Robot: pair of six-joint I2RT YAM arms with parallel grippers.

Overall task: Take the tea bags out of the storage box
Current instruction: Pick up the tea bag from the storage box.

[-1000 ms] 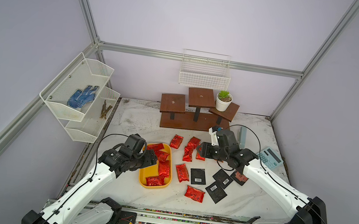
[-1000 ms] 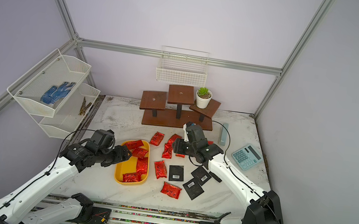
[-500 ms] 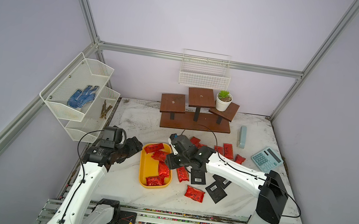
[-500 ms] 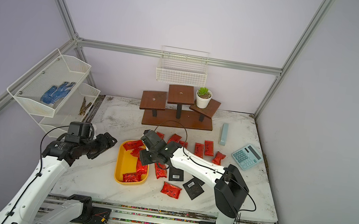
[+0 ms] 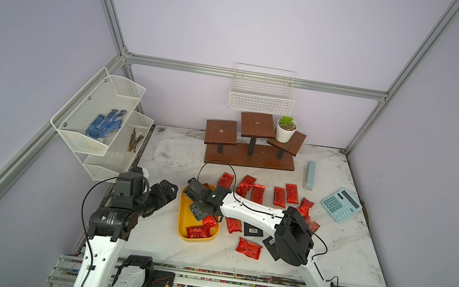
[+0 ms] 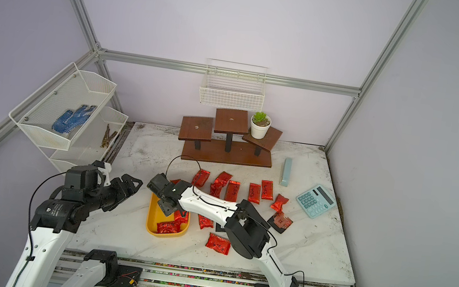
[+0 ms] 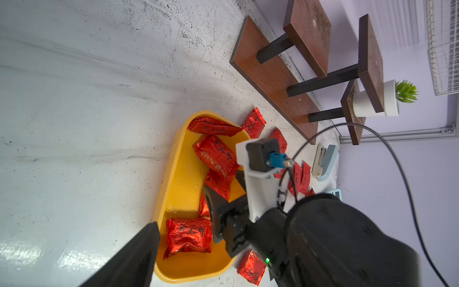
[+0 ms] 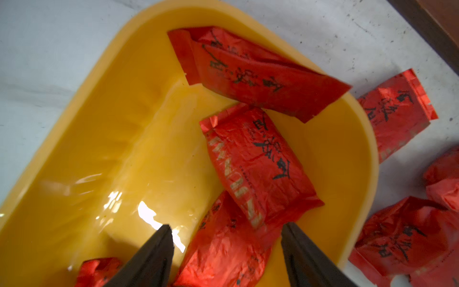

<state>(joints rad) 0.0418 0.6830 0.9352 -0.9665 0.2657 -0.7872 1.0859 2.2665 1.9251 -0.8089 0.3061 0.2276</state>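
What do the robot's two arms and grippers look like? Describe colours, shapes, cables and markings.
The left arm and right arm have white links joined by black joints; a black cable loops along each. The left gripper and right gripper are black with tapered, pointed fingers. The right wrist shows a blue connector and green light.

Two white robot arms with black joints rise from the near edge. The left arm [image 5: 102, 255] stands at near left, elbow bent, and its left gripper [image 5: 169, 190] points right with jaws parted. The right arm [image 5: 254, 216] reaches from near right across to the left. Its right gripper [image 8: 226, 227] is angled downward, its fingers [image 8: 154, 251] spread apart.
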